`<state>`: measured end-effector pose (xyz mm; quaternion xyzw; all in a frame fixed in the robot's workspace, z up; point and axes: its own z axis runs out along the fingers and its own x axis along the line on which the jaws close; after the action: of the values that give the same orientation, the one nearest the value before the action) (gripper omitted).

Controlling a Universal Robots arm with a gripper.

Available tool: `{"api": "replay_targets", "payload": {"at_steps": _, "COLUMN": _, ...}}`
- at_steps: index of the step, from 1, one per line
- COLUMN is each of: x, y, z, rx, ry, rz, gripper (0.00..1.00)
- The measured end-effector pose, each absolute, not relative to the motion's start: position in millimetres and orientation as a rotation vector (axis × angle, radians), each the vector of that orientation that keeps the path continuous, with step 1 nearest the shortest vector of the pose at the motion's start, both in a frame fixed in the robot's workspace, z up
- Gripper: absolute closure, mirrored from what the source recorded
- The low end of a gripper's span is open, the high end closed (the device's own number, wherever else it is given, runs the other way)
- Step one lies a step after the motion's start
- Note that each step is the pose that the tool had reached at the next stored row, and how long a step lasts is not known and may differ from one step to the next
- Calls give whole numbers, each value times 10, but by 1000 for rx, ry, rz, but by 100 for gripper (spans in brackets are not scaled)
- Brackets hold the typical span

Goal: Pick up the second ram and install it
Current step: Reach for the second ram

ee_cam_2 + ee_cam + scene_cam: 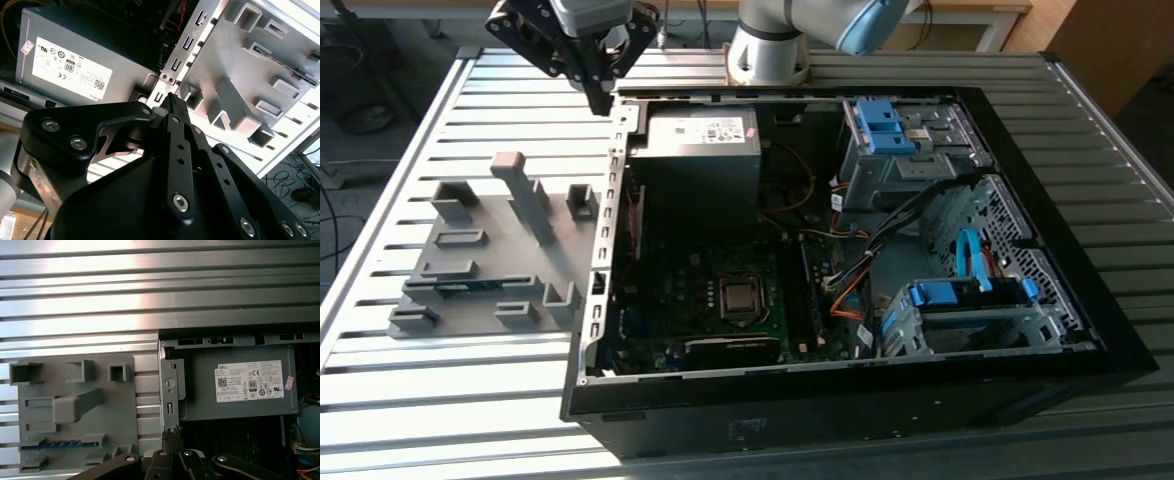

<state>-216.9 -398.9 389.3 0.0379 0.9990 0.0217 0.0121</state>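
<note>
In the exterior view my gripper (599,98) hangs over the back corner of the computer case (854,395). It is well apart from the second ram (464,288), which lies in a slot of the grey holder (500,262), edge-up I judge, so 2 fingers could pinch it. In the second wrist view my fingertips (174,105) meet, clenched on nothing, above the case's edge beside the power supply (65,60). In the first wrist view the ram's blue strip sits in its slot, not yet picked.
</note>
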Motion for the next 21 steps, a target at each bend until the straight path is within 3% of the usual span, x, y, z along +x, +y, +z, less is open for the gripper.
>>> {"api": "replay_targets", "payload": {"at_steps": 21, "x": -2227, "y": -3989, "z": 3886, "rx": 118, "ry": 3115, "rz": 68, "gripper": 89}}
